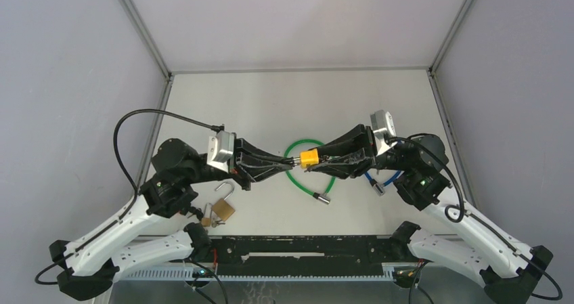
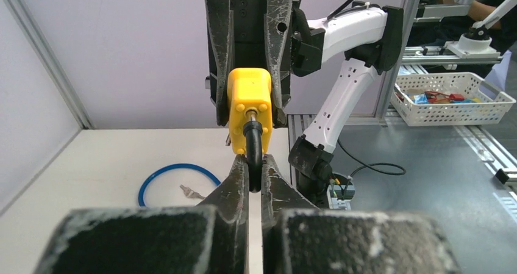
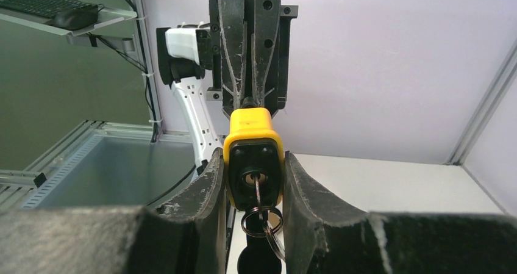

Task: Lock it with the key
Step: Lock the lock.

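A yellow padlock (image 1: 309,158) is held above the table between both grippers. My right gripper (image 1: 325,159) is shut on the lock's sides (image 3: 253,141). A key (image 3: 256,185) sits in the keyhole of its black face, and a key ring (image 3: 262,220) hangs from it. My left gripper (image 1: 292,162) is shut on a black stub (image 2: 253,149) that sticks out of the lock's opposite face (image 2: 249,100). A green cable (image 1: 302,187) loops on the table below, its metal end (image 1: 322,197) lying free.
A brass padlock (image 1: 222,209) with keys lies near the left arm's base. A blue cable loop (image 1: 387,180) lies under the right arm; it shows in the left wrist view (image 2: 177,165) with a small key (image 2: 192,193) inside. A white basket (image 2: 451,97) stands off the table.
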{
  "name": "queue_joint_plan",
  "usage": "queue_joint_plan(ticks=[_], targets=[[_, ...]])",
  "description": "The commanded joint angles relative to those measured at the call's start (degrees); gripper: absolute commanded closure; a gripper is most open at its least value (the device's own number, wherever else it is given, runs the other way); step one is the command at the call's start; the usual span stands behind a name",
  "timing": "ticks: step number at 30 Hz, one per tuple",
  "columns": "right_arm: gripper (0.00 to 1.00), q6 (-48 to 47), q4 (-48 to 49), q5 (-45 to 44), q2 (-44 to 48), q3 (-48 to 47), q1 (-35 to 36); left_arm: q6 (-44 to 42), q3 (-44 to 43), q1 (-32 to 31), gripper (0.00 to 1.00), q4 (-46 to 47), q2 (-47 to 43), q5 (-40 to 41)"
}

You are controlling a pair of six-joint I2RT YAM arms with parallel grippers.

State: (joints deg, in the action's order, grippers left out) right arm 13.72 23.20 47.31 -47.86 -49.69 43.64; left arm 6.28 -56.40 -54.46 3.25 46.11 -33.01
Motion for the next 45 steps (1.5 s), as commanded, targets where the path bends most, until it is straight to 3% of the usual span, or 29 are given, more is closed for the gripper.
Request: queue_joint_plan(ticks=[1,4,7,12,16,27,33,38,45], targets=[[1.0,-0.08,-0.93,1.66,-6.5,-0.58,4.02,-3.73,-0.48,-3.89,1.0,-0.7,6.79,-1.89],[1.0,1.13,2.46,3.14,-6.66,-0.58,4.4,-0.26,-0.72,-4.03,1.0,-2.3,8.34,-3.02],[1.0,1.25,2.89,5.67,-7.51,-2.06,5.04,-3.25,-1.06,-3.99,1.0,-2.89,8.37,0.25],[1.0,-8.11,-11.75,0.22,-5.93,-3.57,6.1,-16.89,-2.66,-4.87,1.0,-3.67,6.66,9.83],[1.0,-11.72,-17.31,-2.65,-3.42,-3.47,4.77,-20.82,-3.82,-4.87,1.0,-8.13,5.44,7.17],[1.0,-11.76,-8.25,1.06,-6.6,-3.49,7.29,-12.62,-3.42,-6.1,1.0,-7.57,6.91,-4.82],[1.0,-7.9,-2.99,-1.04,-9.09,-3.57,8.13,-4.95,-2.59,-6.1,1.0,-1.23,8.52,-3.54],[1.0,-5.92,-3.77,-5.71,-10.03,-3.56,8.7,-0.23,-2.74,-6.1,1.0,0.11,10.81,-3.06],[1.0,-9.25,-10.79,-7.84,-4.74,-3.52,7.87,-0.82,-3.47,-3.69,1.0,-0.12,9.19,-1.98]])
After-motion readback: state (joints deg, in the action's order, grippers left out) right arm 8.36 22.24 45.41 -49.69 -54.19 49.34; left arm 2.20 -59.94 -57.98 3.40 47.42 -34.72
